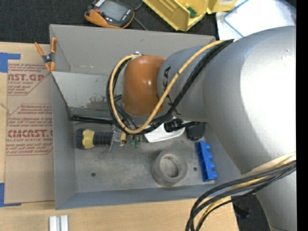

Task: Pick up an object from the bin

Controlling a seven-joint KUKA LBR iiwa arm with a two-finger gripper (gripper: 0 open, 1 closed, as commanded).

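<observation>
The gripper (124, 138) sits low in the bin (96, 179), under the arm's orange cover (140, 84) and its looped cables (114, 88). Whether it is spread or closed cannot be told, as the wrist hides most of it. Just left of it lies a yellow-and-black tool (93, 139), stretched left to right on the floor, its right end at or against the gripper tip. Whether that end is pinched is not visible, so I judge the pick as not yet done: nothing is seen lifted, and the grasp and the raise are left.

Just beyond the tool on the far side, a black rod (89, 118) runs along the foot of the sloping far wall, so there is little room that way. The bin's left wall stands near the tool's yellow end. Toward the near side the floor is bare. A grey tape roll (169, 168) lies to the near right, with a blue toothed block (206, 161) further right and a white piece (163, 134) under the arm. Straight up looks the freest way out.
</observation>
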